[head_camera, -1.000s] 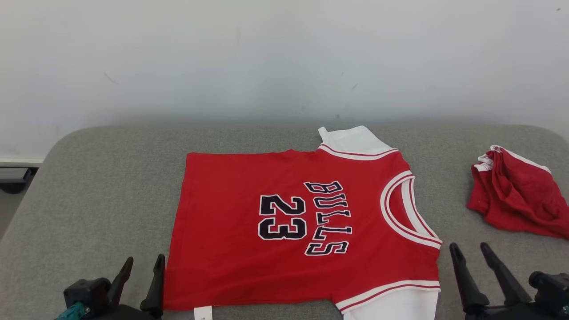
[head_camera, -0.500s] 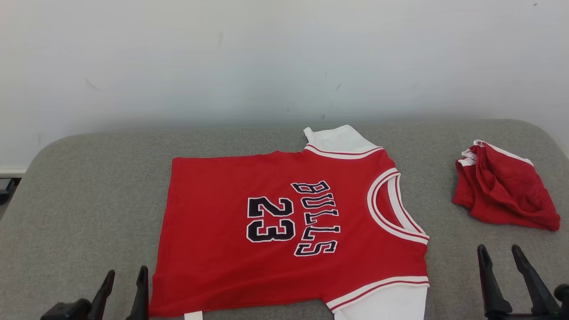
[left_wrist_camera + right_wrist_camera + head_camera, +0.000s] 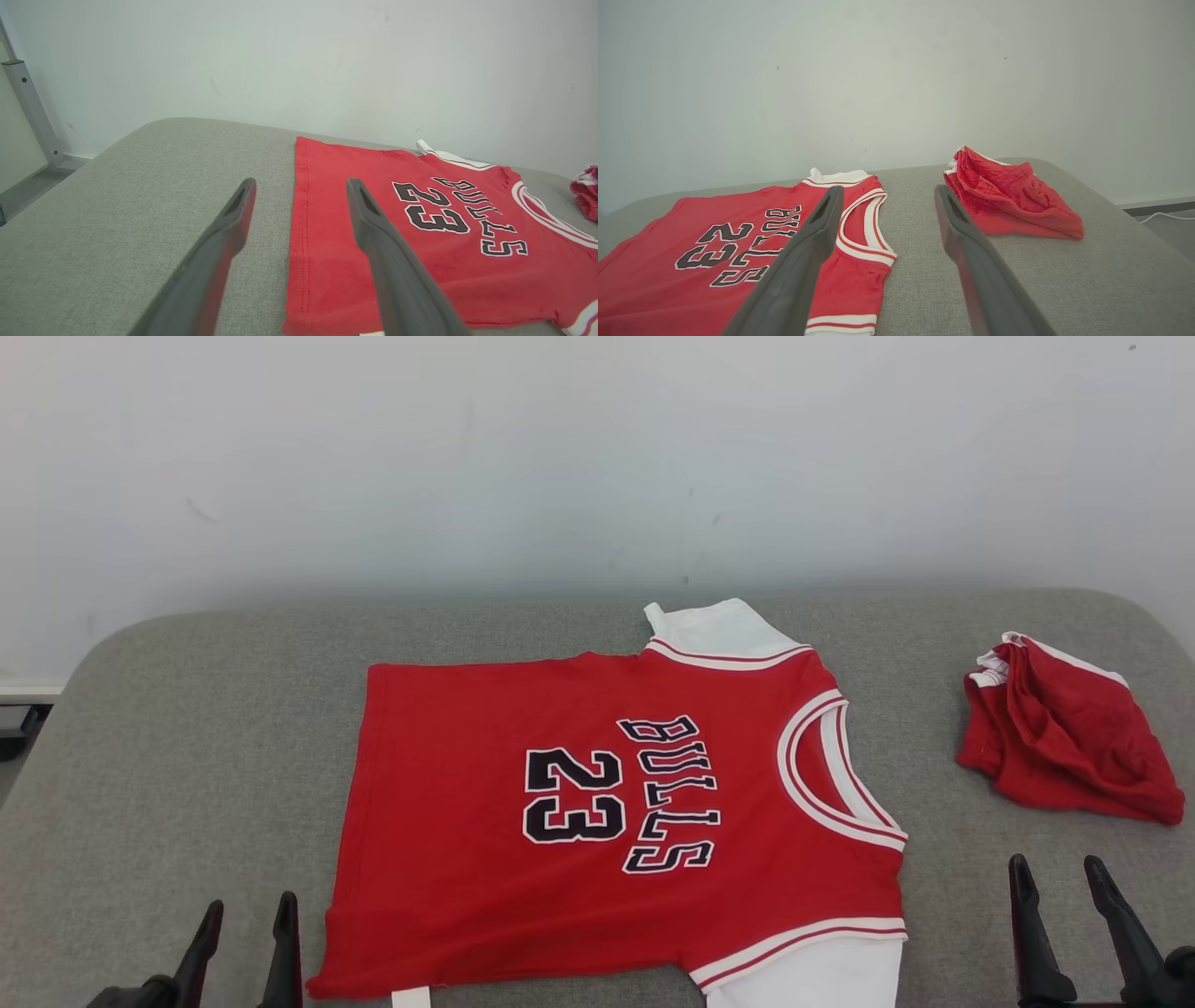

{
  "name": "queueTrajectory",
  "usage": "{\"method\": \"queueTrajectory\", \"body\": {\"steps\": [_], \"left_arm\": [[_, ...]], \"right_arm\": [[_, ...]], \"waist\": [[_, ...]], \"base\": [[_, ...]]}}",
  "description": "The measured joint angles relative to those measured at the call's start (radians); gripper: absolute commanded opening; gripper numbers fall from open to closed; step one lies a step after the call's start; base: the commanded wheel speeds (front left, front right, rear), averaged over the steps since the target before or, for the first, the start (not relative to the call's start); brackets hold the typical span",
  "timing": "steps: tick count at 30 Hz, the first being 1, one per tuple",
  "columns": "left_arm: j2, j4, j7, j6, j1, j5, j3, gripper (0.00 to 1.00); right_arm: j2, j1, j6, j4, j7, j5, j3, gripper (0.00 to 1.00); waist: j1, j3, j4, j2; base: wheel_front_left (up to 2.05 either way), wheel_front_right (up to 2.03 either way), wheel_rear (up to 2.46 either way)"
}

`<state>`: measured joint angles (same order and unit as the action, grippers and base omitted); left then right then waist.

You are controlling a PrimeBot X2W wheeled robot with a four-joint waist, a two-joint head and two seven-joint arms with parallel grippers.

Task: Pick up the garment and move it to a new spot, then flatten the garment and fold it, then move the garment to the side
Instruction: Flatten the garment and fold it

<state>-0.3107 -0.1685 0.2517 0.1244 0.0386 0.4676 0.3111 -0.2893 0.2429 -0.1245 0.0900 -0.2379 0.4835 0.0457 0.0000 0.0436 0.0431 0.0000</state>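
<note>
Item: red jersey (image 3: 616, 821), black "BULLS 23" lettering, white trim and white sleeves. Lies flat, print up, at the middle of the grey padded surface (image 3: 187, 756); neck opening toward the right edge, hem toward the left edge. A white tag (image 3: 411, 998) shows at the hem corner by the near edge.

Item: second red garment (image 3: 1064, 747), crumpled, near the far right corner, well apart from the jersey.

Left hand (image 3: 252, 902): at the near edge, just beside the jersey's hem corner; fingers spread, nothing between them.

Right hand (image 3: 1055, 861): at the near edge toward the right corner; fingers spread, nothing between them.
</note>
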Motion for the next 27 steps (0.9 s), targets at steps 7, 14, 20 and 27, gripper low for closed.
{"method": "queueTrajectory", "body": {"steps": [7,14,20,27], "left_arm": [[0.008,0.023,-0.013,0.0,0.007,-0.03,-0.013,1.0],[0.01,0.037,-0.05,0.0,0.02,-0.065,-0.017,1.0],[0.015,0.055,-0.076,0.0,0.021,-0.08,-0.03,1.0],[0.03,0.075,-0.099,0.0,0.024,-0.089,-0.047,1.0]], "right_arm": [[0.0,0.0,0.0,-0.005,0.019,-0.03,-0.008,1.0],[0.008,0.0,0.0,-0.009,0.046,-0.057,-0.013,1.0],[0.017,0.0,0.0,-0.008,0.063,-0.074,-0.017,1.0],[0.026,0.006,0.0,0.004,0.072,-0.081,-0.027,1.0]], "waist": [[0.0,-0.003,0.004,0.0],[0.0,-0.004,0.004,0.0],[0.0,-0.005,0.003,0.0],[0.0,-0.005,0.003,0.0]], "base": [[0.0,0.0,0.0],[0.0,0.0,0.0],[0.0,0.0,0.0],[0.0,0.0,0.0]]}}
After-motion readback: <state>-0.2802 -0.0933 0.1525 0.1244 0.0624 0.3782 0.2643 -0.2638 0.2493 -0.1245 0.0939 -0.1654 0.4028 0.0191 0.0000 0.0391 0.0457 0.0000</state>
